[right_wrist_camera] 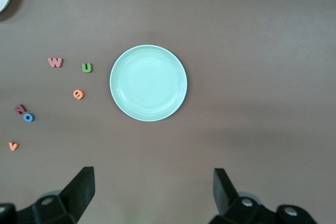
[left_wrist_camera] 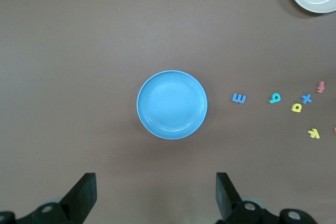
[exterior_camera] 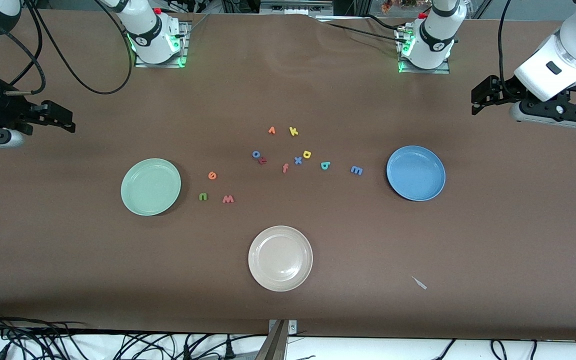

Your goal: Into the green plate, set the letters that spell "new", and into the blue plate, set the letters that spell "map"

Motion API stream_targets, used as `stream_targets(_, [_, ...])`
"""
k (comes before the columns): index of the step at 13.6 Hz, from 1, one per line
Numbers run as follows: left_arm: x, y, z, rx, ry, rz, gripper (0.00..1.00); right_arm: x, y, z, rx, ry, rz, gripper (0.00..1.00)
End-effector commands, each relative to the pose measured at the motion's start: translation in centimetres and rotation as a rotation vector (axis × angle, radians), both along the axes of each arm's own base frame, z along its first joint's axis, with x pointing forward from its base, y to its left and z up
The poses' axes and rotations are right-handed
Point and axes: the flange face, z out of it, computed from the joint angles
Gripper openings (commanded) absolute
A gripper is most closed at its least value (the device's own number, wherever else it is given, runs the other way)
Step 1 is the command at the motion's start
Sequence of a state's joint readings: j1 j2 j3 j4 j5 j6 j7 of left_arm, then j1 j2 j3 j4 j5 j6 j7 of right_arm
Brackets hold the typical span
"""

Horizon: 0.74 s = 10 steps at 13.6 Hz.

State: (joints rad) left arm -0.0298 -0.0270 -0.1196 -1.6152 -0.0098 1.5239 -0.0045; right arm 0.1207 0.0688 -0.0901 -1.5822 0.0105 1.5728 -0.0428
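The green plate [exterior_camera: 150, 186] lies toward the right arm's end, with the orange e [exterior_camera: 212, 175], green n [exterior_camera: 203, 196] and salmon w [exterior_camera: 228, 199] loose on the table beside it. The blue plate [exterior_camera: 415, 173] lies toward the left arm's end; the blue m [exterior_camera: 356, 170], teal a [exterior_camera: 325, 165] and yellow p [exterior_camera: 307, 154] lie beside it. Both plates are bare. My left gripper [exterior_camera: 477, 100] hangs open over bare table next to the blue plate [left_wrist_camera: 172, 104]. My right gripper [exterior_camera: 68, 122] hangs open over bare table next to the green plate [right_wrist_camera: 148, 83].
A beige plate [exterior_camera: 280, 258] sits nearer the front camera, mid-table. Other letters cluster in the middle: blue o [exterior_camera: 256, 154], blue x [exterior_camera: 298, 160], salmon f [exterior_camera: 285, 168], yellow k [exterior_camera: 293, 131], orange wedge [exterior_camera: 271, 130]. A small pale scrap [exterior_camera: 419, 283] lies near the front edge.
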Motion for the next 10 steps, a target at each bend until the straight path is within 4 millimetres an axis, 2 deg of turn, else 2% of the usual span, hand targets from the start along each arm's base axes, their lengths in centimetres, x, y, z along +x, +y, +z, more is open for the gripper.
stream_targets(1, [0.2, -0.2, 0.4, -0.011, 0.015, -0.021, 1.0, 0.2, 0.1, 0.6, 0.008, -0.02, -0.003, 1.0])
stream_targets(4, [0.2, -0.4, 0.4, -0.011, 0.017, -0.027, 1.0, 0.4, 0.7, 0.8, -0.008, -0.035, 0.004, 1.0])
stream_targets(10, [0.4, -2.6, -1.2, -0.021, 0.059, -0.072, 1.0, 0.3, 0.8, 0.5, -0.051, -0.025, -0.048, 1.0])
